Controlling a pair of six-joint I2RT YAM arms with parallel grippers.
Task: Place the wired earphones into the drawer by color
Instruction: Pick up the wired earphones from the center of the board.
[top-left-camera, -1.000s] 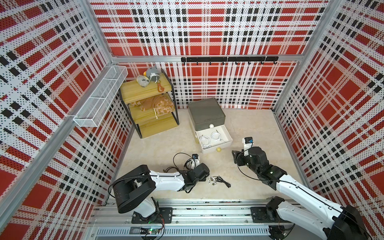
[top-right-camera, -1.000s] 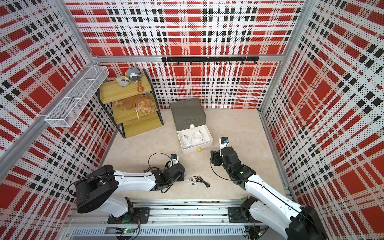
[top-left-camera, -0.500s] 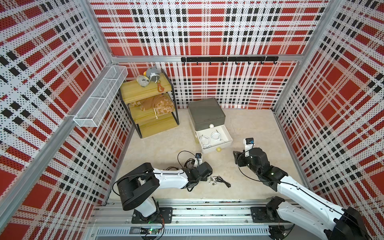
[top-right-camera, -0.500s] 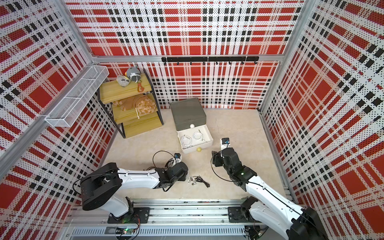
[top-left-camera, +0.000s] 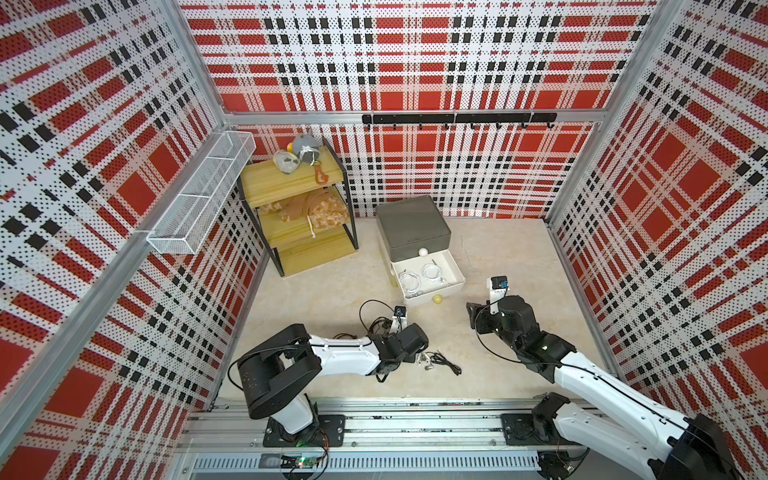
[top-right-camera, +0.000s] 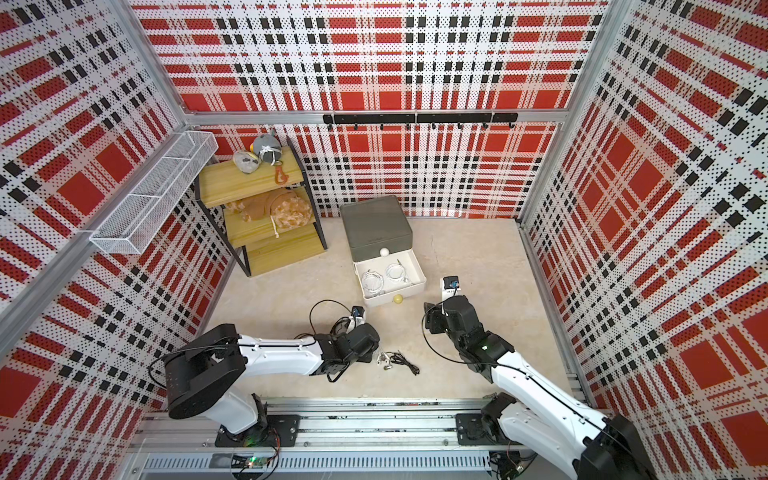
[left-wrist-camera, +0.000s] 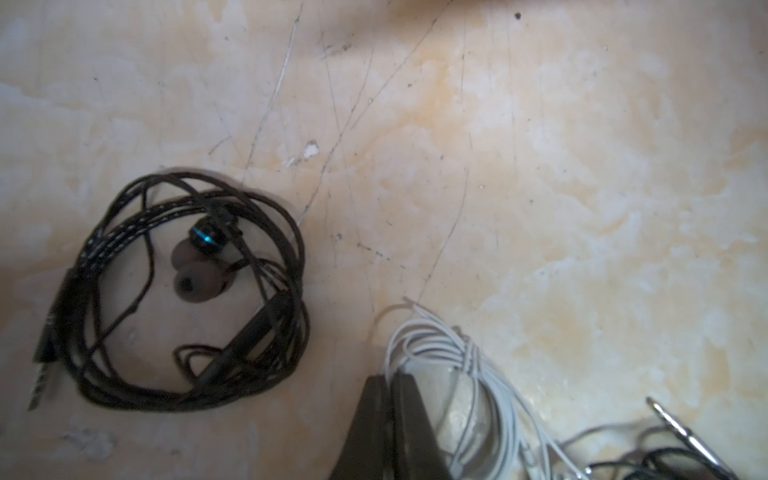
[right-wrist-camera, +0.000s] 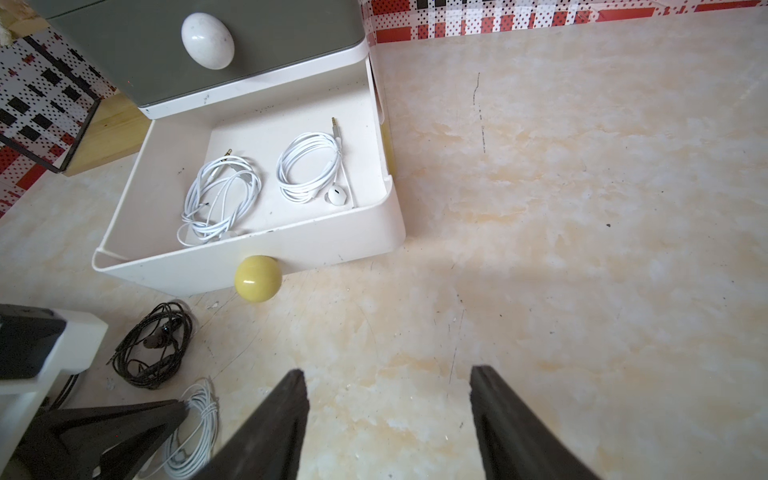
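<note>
One white coil (left-wrist-camera: 457, 353) on the surface (left-wrist-camera: 540, 166), lower centre, is pinched in my left claw (left-wrist-camera: 388, 376), black coil (left-wrist-camera: 187, 291) beside it. Two white coils (right-wrist-camera: 309, 166) lie in the drawer (right-wrist-camera: 332, 245), mid-frame. My right claw (right-wrist-camera: 388, 374) is spread, empty.

Drawer (right-wrist-camera: 257, 249) holds 2 white earphones (right-wrist-camera: 307, 166) — black earphones (right-wrist-camera: 153, 345) outside.

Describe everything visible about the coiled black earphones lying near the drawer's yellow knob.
The black earphones are a loose round coil of thin cable, partly braided with pale flecks. Two earbuds with dark rubbery tips sit inside the loop, one ringed blue; a slim remote and a metal-tipped plug lie at its edge. It lies flat on the beige tabletop, untouched, apart from the white earphones nearby.
</note>
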